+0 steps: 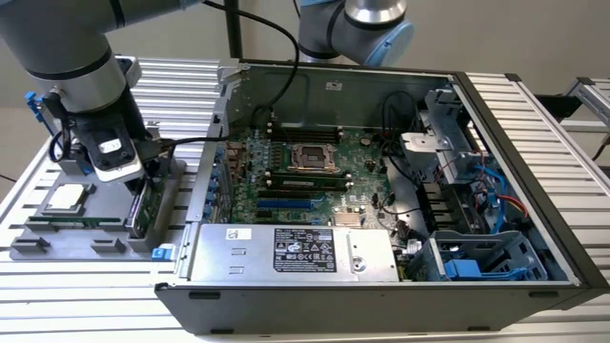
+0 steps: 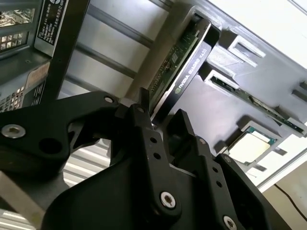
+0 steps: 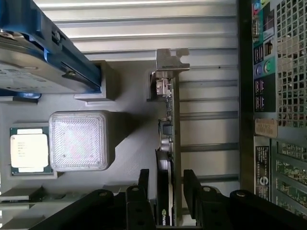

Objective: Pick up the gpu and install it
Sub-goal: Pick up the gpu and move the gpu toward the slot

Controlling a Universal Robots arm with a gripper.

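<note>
My gripper [image 3: 166, 172] was down over the grey tray [image 3: 129, 134], and its jaws were apart, not squeezing anything. One black finger [image 3: 144, 177] sat on each side of the gpu [image 3: 169, 120], with a thin gap on both sides that showed in both wrist views. The gpu stood up on its long edge in a slot of the tray, right between the fingers, with its black face toward one finger and its green board toward the other. Its silver end bracket [image 3: 170, 60] was at the far end, away from the gripper. A bit off to the black-face side lay a square chip [image 3: 29, 151], and past that the hard drive with blue rails [image 3: 29, 62]. On the gripper's other side, near the green board, stood the open computer case [image 1: 381, 179].
</note>
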